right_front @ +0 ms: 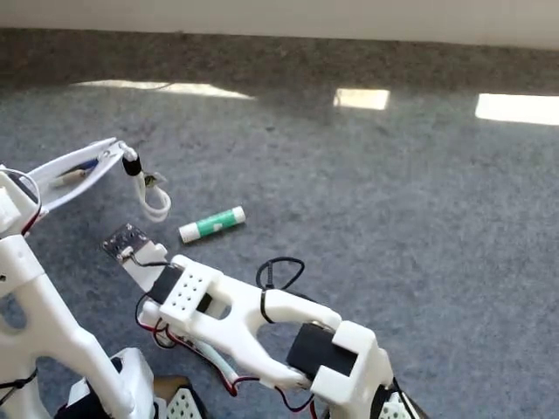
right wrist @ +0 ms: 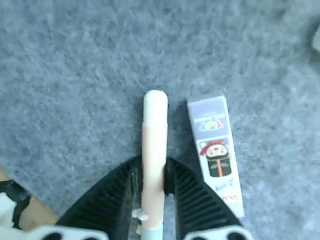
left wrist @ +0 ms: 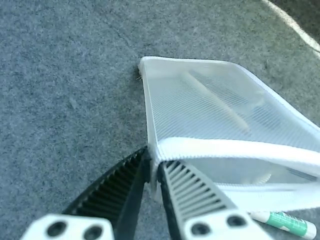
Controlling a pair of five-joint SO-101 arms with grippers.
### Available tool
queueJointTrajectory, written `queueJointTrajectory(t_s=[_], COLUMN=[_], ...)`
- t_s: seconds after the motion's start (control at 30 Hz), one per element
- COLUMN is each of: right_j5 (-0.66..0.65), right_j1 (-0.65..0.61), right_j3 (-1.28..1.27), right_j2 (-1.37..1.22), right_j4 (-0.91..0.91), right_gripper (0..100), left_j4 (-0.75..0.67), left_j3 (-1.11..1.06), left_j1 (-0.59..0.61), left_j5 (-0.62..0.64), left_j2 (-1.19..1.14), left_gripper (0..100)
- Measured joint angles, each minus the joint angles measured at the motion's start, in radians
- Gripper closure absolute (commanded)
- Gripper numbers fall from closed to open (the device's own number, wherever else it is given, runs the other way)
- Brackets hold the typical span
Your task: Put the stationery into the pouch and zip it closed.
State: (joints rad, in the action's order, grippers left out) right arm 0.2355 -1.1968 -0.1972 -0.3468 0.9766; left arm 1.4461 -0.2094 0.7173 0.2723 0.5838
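My left gripper (left wrist: 152,172) is shut on the rim of a clear mesh pouch (left wrist: 225,120) and holds it off the grey carpet. A pale long item (left wrist: 217,104) shows through the mesh. In the high view the pouch (right_front: 79,173) hangs at the far left with its white strap loop (right_front: 155,199) dangling. A green and white glue stick (right_front: 212,223) lies on the carpet to the right of the pouch. My right gripper (right wrist: 150,167) is shut on a cream pen (right wrist: 155,125) that points forward. A flat eraser (right wrist: 216,150) in a printed sleeve lies right beside the pen.
Grey carpet (right_front: 393,227) stretches open to the right and toward the back. The right arm's white body (right_front: 262,323) and its cables cross the near middle. The left arm's base (right_front: 35,332) fills the near left corner.
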Motion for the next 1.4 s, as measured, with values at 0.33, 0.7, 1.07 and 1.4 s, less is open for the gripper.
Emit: queueJointTrajectory(t_s=[0.33,0.7,1.07,1.4], right_j5=[-0.002,-0.002,-0.002,-0.002], right_j1=[0.034,0.104,0.198,0.227], right_j3=[0.014,-0.049,-0.049,-0.064], right_j2=[0.031,0.265,0.457,0.634], right_j4=[0.109,0.144,0.146,0.146], right_gripper=[99.3,99.3,99.3,99.3], left_j4=[0.0,0.0,0.0,0.0], left_j3=[0.0,0.0,0.0,0.0], left_j1=[0.0,0.0,-0.054,-0.114], left_j5=[0.0,0.0,0.0,-0.012], left_j2=[0.0,0.0,0.0,0.0], left_gripper=[99,99,99,99])
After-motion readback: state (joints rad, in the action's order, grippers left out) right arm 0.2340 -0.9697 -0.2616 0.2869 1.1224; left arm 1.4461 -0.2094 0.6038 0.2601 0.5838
